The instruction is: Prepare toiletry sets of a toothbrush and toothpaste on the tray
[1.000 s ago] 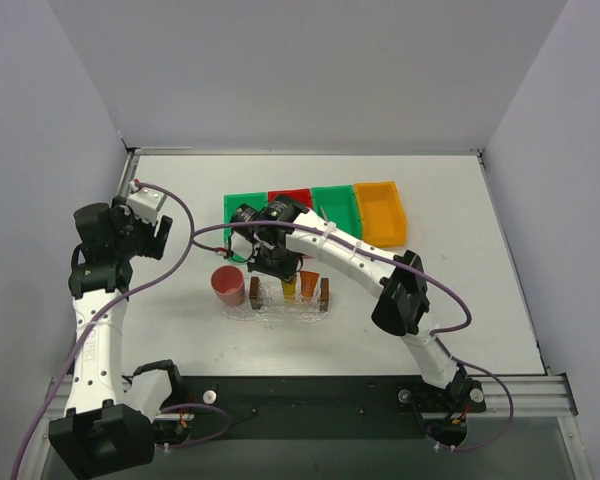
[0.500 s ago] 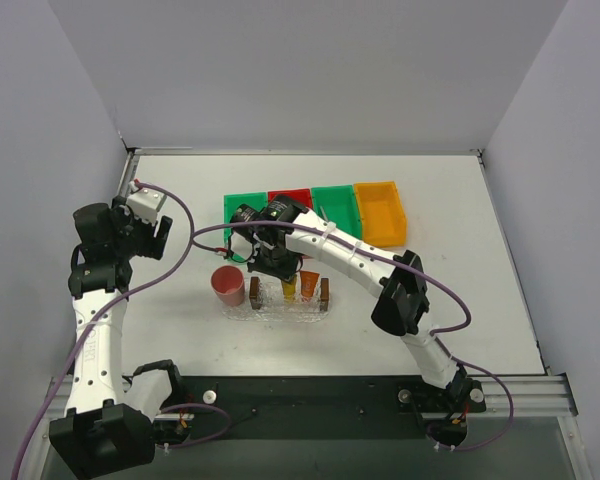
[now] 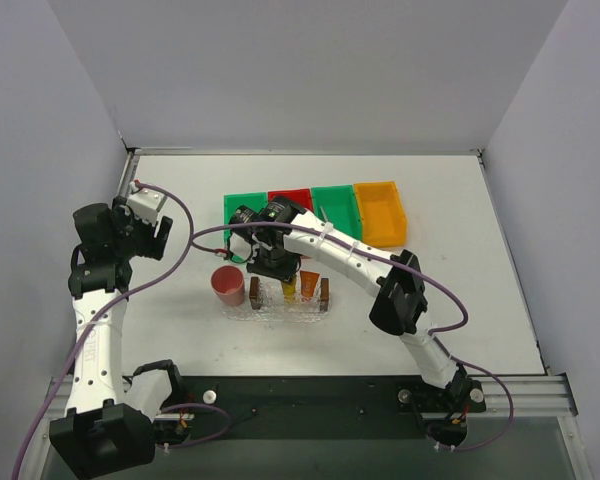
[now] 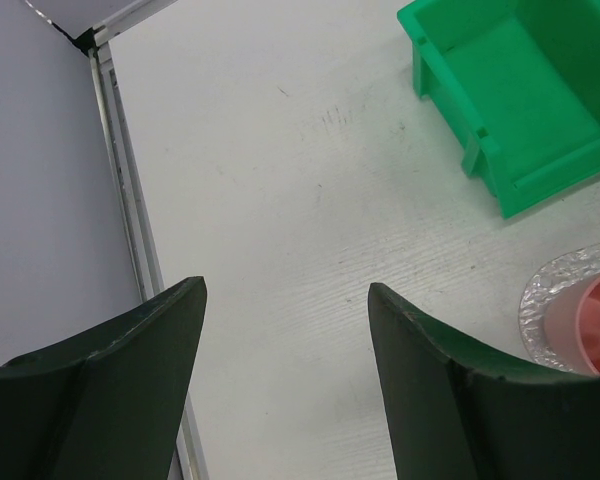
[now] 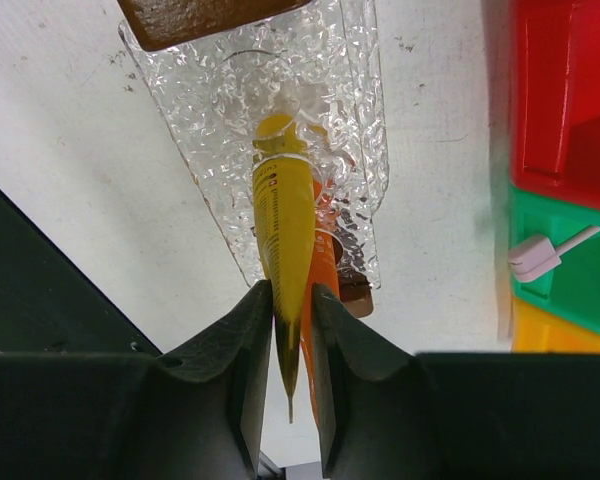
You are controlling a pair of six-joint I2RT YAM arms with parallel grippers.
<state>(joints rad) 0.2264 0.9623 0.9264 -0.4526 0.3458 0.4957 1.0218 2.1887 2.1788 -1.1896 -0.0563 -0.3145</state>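
Yellow toothpaste tube (image 5: 283, 230) stands in the tray (image 5: 210, 110), tail loose between the right gripper's (image 5: 292, 293) slightly opened jaws; left gripper's (image 4: 285, 288) jaws gape wide.

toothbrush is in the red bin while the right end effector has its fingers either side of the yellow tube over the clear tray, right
No: the right wrist view shows the toothbrush in the green bin, not the red bin. The right end effector does have its fingers either side of the yellow tube over the clear tray.
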